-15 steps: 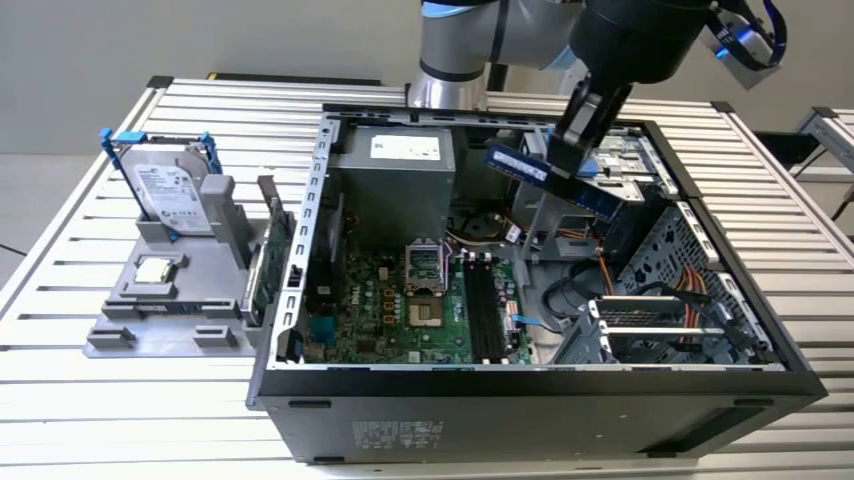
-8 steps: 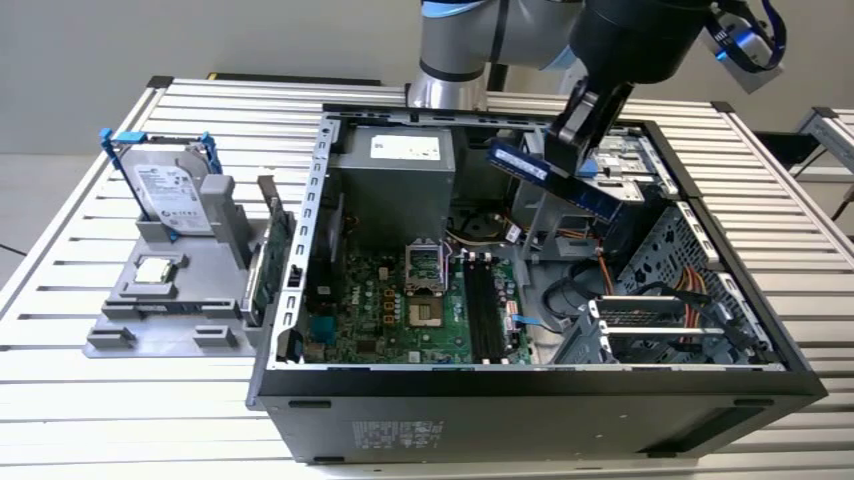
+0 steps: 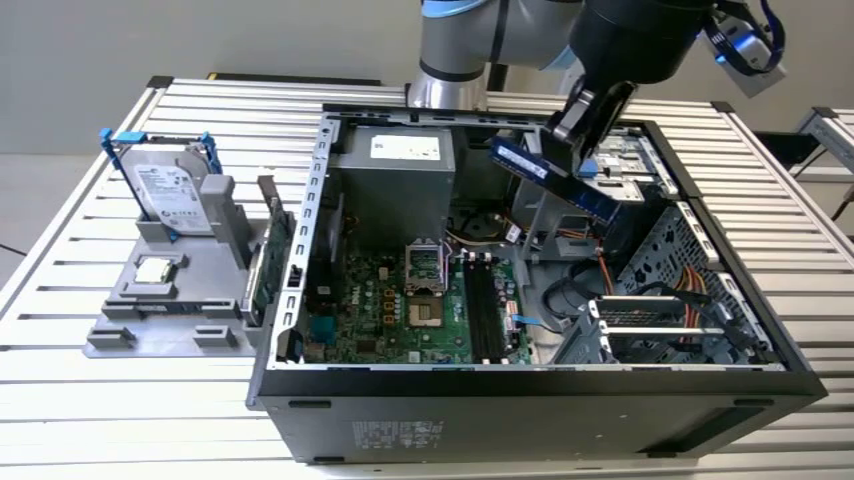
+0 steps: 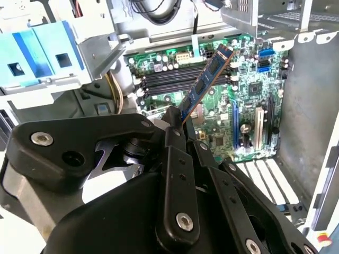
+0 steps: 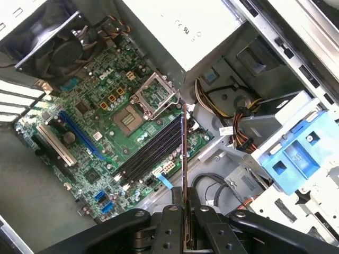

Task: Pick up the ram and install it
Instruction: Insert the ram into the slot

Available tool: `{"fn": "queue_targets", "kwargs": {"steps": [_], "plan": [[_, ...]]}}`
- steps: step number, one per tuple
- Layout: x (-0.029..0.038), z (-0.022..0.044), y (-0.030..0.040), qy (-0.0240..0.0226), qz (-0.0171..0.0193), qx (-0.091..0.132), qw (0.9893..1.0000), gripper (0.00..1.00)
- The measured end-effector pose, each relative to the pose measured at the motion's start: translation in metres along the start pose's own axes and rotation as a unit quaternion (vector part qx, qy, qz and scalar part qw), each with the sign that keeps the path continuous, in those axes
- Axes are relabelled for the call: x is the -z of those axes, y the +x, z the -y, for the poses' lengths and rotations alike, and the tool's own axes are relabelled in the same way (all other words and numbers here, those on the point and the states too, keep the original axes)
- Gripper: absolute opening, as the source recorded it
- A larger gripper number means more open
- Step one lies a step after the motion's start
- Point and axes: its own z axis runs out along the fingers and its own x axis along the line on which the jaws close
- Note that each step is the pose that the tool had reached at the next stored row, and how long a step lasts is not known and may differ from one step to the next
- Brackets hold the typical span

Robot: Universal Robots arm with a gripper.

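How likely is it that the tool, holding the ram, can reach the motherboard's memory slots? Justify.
Probably yes: the case is open, the tool holds the ram above the motherboard, and the memory slots lie uncovered, no cable seen across them.

In the exterior view the arm (image 3: 461,40) was cut off by the top edge. In the second wrist view the held part of the ram (image 4: 204,87) lay hidden inside the gripper (image 4: 177,120), whose body covered part of the motherboard (image 4: 249,106).
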Motion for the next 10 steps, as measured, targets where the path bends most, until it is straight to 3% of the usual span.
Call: {"fn": "queue_targets", "kwargs": {"steps": [5,10], "plan": [[0.0000,0.0000,0.0000,-0.0001,0.0014,-0.025,0.9997,0.00],[0.0000,0.0000,0.0000,-0.0002,0.0028,-0.051,0.9987,0.00]]}}
